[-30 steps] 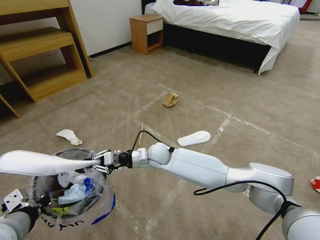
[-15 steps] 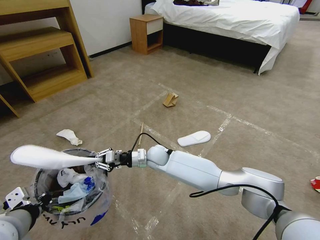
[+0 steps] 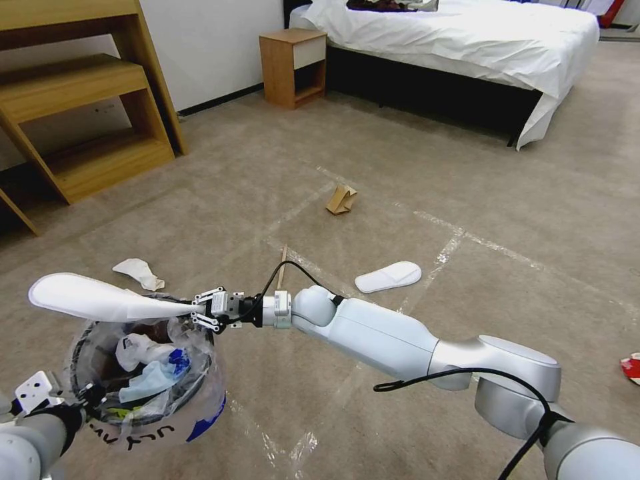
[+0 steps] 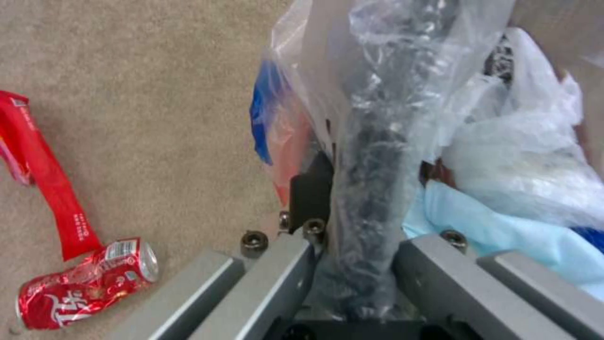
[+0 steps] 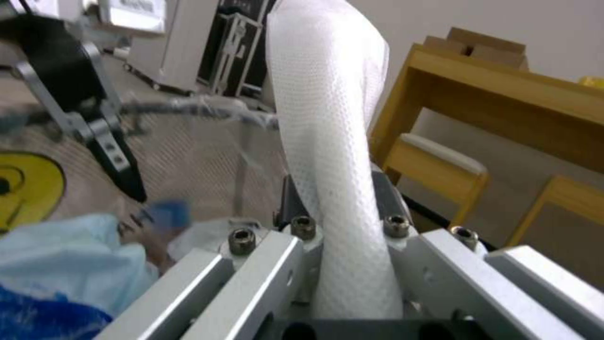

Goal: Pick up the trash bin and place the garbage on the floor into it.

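My right gripper [image 3: 200, 312], clamped on a slipper [image 3: 100, 300], holds it lengthwise toward nine o'clock above the bin [image 3: 143, 383], whose rim my left gripper [image 4: 352, 264] pinches.

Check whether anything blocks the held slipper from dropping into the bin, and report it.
Nothing visible blocks it. The right gripper holds the white slipper flat over the trash bin, whose mouth lies open below with bags and paper inside. The left gripper clamps the bin's near rim, off to the side of the slipper.
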